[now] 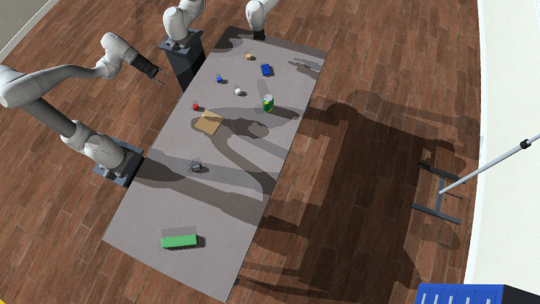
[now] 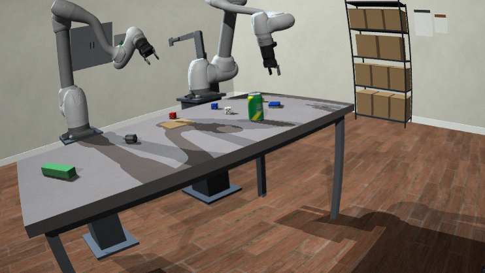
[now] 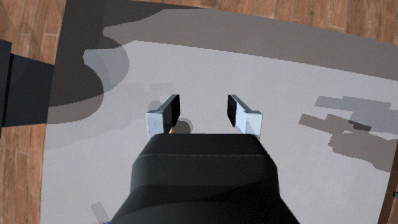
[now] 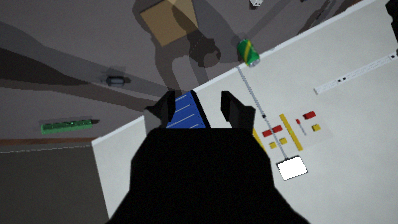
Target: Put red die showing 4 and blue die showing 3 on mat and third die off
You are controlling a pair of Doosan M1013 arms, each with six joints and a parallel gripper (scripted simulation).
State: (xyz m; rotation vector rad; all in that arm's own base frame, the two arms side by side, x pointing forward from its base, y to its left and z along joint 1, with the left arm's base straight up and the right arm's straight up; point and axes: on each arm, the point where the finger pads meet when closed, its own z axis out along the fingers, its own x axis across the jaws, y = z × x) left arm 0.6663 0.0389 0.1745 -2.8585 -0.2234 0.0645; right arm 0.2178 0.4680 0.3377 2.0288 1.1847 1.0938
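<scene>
The red die (image 1: pixel 195 106) (image 2: pixel 172 115) lies on the table just off the tan mat (image 1: pixel 208 122) (image 2: pixel 176 123) (image 4: pixel 162 30). The blue die (image 1: pixel 218 79) (image 2: pixel 214 106) and the white die (image 1: pixel 237 91) (image 2: pixel 227 110) lie farther off the mat, toward the far end. Their top numbers are too small to read surely. My left gripper (image 2: pixel 274 72) (image 3: pixel 203 104) is open and empty, high above the far end; its fingers are hidden in the top view. My right gripper (image 1: pixel 165 79) (image 2: pixel 153 61) (image 4: pixel 198 100) is open and empty, raised beyond the table's robot-side edge.
A green can (image 1: pixel 268 103) (image 2: pixel 255 108) (image 4: pixel 247 52) stands upright near the white die. A blue box (image 1: pixel 265 69) (image 2: pixel 274 104) and an orange cylinder (image 1: pixel 248 56) lie toward the far end. A dark nut-like part (image 1: pixel 195 167) (image 2: pixel 130 138) and a green block (image 1: pixel 179 241) (image 2: pixel 58 170) lie toward the other end.
</scene>
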